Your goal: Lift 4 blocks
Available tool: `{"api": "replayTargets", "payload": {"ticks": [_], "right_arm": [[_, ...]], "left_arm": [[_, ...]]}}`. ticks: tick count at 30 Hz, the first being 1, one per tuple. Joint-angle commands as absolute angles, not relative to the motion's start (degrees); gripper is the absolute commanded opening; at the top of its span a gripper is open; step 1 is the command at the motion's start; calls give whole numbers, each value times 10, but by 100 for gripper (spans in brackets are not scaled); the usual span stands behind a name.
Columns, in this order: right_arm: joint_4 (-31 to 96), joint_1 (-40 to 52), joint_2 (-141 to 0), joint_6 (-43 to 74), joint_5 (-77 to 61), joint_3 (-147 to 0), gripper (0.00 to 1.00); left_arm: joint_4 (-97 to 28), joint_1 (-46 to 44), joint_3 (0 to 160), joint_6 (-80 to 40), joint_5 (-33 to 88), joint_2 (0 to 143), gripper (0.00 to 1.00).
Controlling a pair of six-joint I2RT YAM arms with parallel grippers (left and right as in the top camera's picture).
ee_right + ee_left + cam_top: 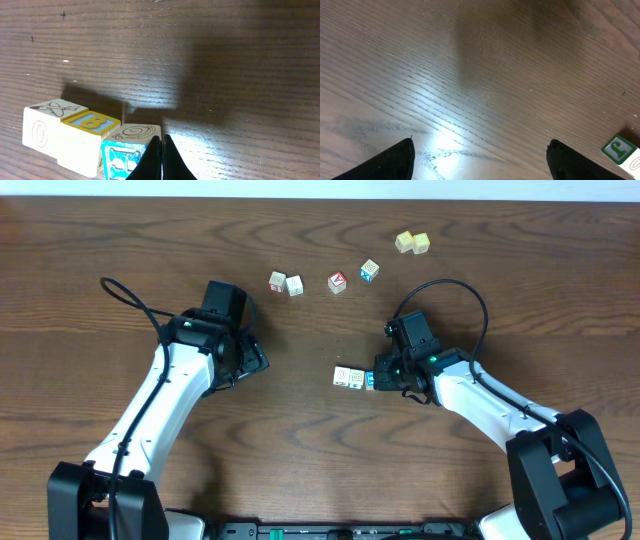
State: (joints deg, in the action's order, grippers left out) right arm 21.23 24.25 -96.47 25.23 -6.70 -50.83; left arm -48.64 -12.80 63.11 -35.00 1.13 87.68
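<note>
1. Dark wood-grain table (120,240) fills the overhead view, and you can count nine toy blocks on it.
2. Three of them form a row of blocks (352,378) right at the right gripper (161,160). They are a cream block (37,132) marked with a 0, a number-8 block (87,135) with a yellow-and-blue top, and a blue-faced block (120,159) with a snail on top. The first two touch, with a narrow gap before the third.
3. Your right gripper has its fingers pressed fully together with nothing between them, and the tips sit against the blue-faced end of the row.
4. Your left gripper (248,368) hangs over bare wood with its fingers spread wide. It holds nothing and is well apart from the row's other end.
5. Six blocks lie loose toward the far edge:
   - a pair of cream blocks (285,283), side by side
   - one red-faced block (337,282)
   - one blue-and-white block (370,270)
   - a pair of yellow blocks (412,242)
6. Progress, as I judge it: nothing is lifted, and every block rests on the table. The row shows only three, so a fourth has yet to join it, unless one hides under the gripper. After that, the lift itself remains.
</note>
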Motion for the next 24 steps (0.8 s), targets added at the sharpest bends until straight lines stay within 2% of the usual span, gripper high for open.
{"api": "replayTargets", "payload": {"ticks": [1, 24], "right_arm": [[213, 249, -967, 262, -74, -504, 1], [201, 249, -967, 302, -80, -504, 1]], "left_arm": [[-488, -126, 628, -359, 4, 879, 84], [-488, -126, 628, -359, 4, 879, 85]]}}
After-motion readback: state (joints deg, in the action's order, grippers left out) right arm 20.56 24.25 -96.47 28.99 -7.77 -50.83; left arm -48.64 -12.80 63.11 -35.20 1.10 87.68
